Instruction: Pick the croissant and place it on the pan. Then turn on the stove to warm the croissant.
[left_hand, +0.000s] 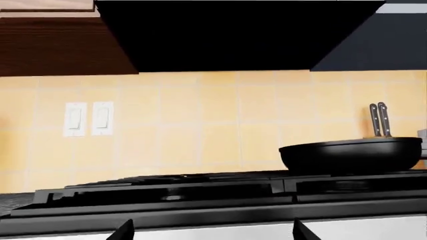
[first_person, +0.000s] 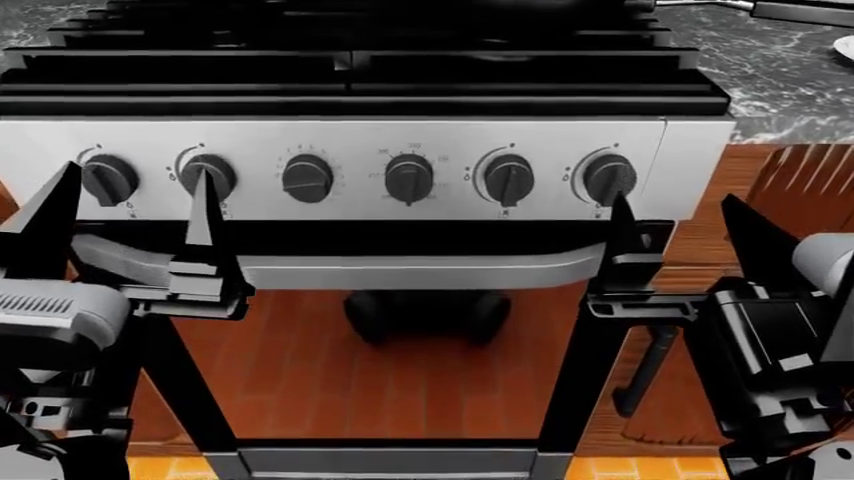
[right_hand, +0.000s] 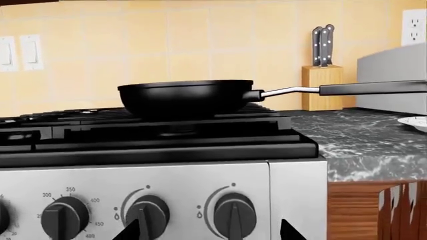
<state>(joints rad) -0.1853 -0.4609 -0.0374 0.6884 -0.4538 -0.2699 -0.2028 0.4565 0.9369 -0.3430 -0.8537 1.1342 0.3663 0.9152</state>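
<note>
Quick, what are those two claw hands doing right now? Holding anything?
Left gripper: open, empty, fingers spread in front of the stove knobs.
Right gripper: open, empty, also facing the knob panel.

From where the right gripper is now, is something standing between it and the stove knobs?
Nothing visible does. The right gripper is open and faces the stove's front panel, with the rightmost knob just beside its fingertip. Only open air shows between them in the head view.
</note>
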